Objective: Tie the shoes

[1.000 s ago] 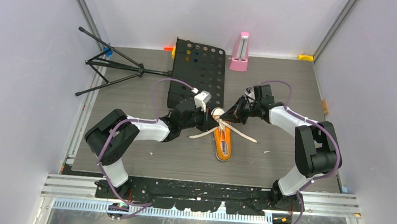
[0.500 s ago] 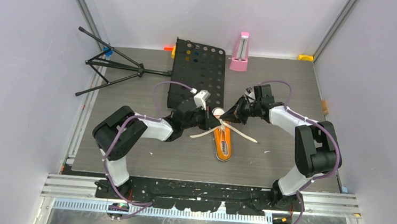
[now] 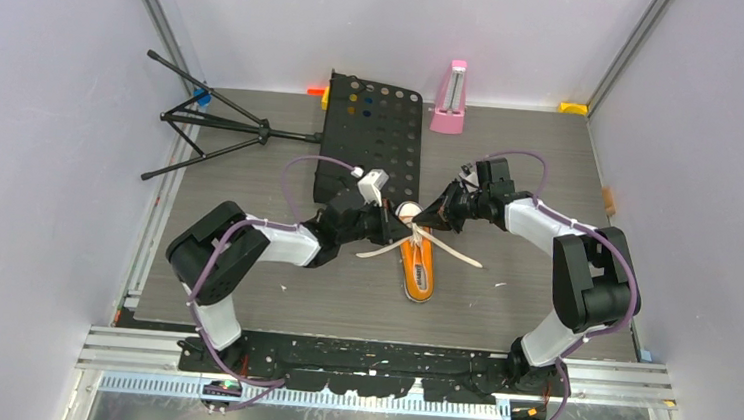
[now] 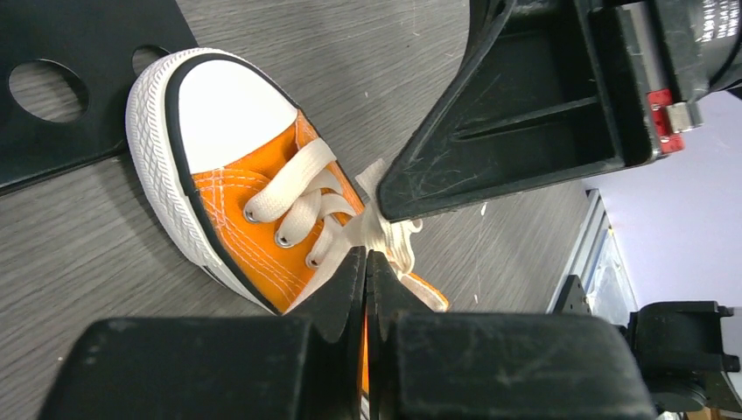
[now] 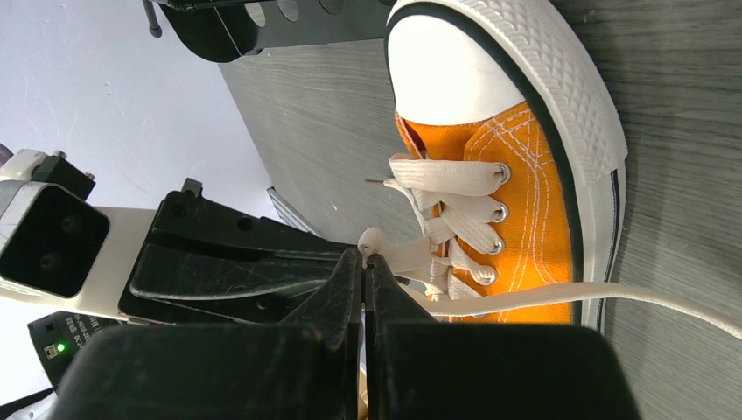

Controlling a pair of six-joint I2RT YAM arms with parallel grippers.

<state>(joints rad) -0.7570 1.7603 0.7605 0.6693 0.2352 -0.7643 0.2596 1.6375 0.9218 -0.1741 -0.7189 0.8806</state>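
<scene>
An orange sneaker (image 3: 420, 266) with a white toe cap (image 4: 232, 109) lies mid-table, toe pointing away from the arm bases. Both grippers meet over its laced front. My left gripper (image 4: 366, 255) is shut, its tips pinching a bunched piece of white lace (image 4: 389, 234) by the eyelets. My right gripper (image 5: 363, 255) is shut on a short strand of lace (image 5: 407, 255), and a small nub pokes out past its tips. In the top view the left gripper (image 3: 398, 230) and right gripper (image 3: 427, 219) sit almost tip to tip. Loose lace ends (image 3: 457, 253) trail to both sides.
A black perforated stand plate (image 3: 374, 135) lies just behind the shoe, close to the toe. An open black tripod (image 3: 216, 128) is at the back left, a pink metronome (image 3: 449, 96) at the back wall. Pale lavender walls enclose the table.
The left arm's elbow swung a little to the right and its wrist rose slightly. Both grippers stayed shut at the laces; shoe and right arm have not moved.
</scene>
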